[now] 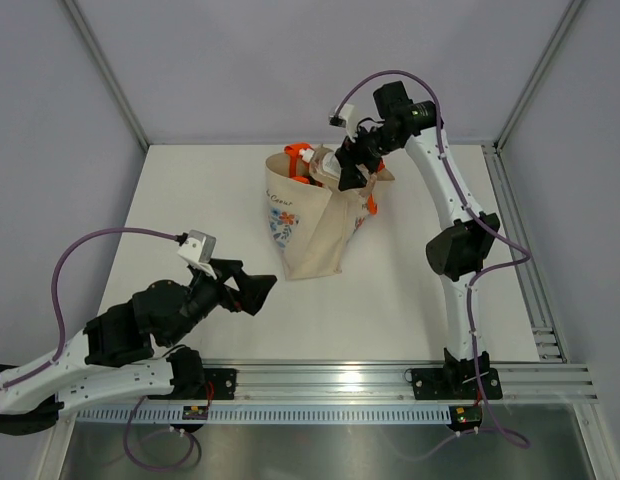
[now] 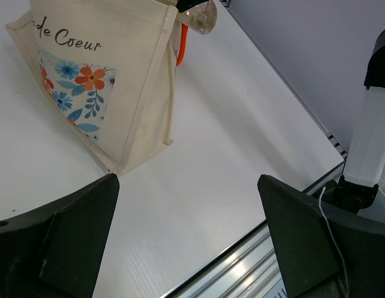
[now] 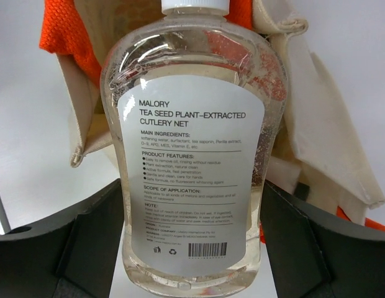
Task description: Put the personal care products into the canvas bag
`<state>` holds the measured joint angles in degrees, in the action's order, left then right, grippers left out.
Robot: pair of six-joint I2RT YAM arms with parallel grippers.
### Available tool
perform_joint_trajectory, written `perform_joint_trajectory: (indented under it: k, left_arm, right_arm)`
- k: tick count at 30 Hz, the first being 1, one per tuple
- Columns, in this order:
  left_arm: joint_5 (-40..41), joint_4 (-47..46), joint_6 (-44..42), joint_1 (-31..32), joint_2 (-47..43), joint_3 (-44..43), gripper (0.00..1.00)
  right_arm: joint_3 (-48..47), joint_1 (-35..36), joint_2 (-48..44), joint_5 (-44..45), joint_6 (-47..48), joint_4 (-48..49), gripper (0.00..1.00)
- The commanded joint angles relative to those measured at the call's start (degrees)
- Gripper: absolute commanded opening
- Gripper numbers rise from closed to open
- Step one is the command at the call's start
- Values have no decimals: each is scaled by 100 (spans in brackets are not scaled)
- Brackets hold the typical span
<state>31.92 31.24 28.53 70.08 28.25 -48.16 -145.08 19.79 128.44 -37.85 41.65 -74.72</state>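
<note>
While the white bench [image 1: 190, 190] fills most of the overhead view, the two arms take up its near edge. The right arm [image 1: 452, 190] rises from its base and bends over towards the far middle. The left arm [image 1: 110, 360] lies low at the near left corner.

Next in size, the canvas bag [image 1: 315, 235] stands on the bench in the far middle, its mouth open upward. It is a short way from the left arm and directly under the right wrist.

At that mouth the right end effector [image 1: 348, 168] pinches a clear bottle [image 3: 192, 149]. In the wrist view one dark finger [image 3: 87, 242] presses each side of the bottle's lower body. The bottle sits tilted over the bag's open top; whether any part has passed the rim I cannot tell.

Pointing towards the bag's near side, the left end effector [image 1: 258, 290] has its fingers spread wide and grips nothing. Bare bench shows between them in its wrist view.

Bright orange handles [image 1: 295, 155] bunch at the bag's top beside the bottle. A floral print [image 2: 74, 93] in blue and orange marks the side that faces the left arm, under script reading "de Coeur".

On the bottle, a white label [image 3: 192, 167] reads "MALORY TEA SEED PLANT-EXTRACTED CUTLERY NET". A white cap [image 3: 194, 6] closes its neck.
</note>
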Motion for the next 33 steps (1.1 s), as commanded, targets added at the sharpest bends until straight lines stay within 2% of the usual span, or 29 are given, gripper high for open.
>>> perform_joint_trajectory:
  k: [1,11,22,24,28,31,33]
  left_arm:
    - [104,-127,12,23,31,35,99]
    - [51,-365,-129,23,392,0,99]
    - [121,-567,-111,14,506,26,99]
    - [113,-558,-76,14,532,0,99]
    - [86,-462,38,23,524,-62,99]
    - [86,-347,143,14,427,-36,99]
    - [69,-391,152,14,304,35,99]
  right_arm:
    - [-320,95,-152,400,186,352,10]
    - [-469,271,-56,1718,343,1626,11]
    - [57,981,-56,2764,1899,2733,12]
    - [208,1070,-47,2739,2005,2901,12]
    - [243,1220,-152,2327,1865,2560,12]
    - [558,1220,-537,1668,1558,2042,16]
    - [1015,1220,-932,1062,1321,1628,22]
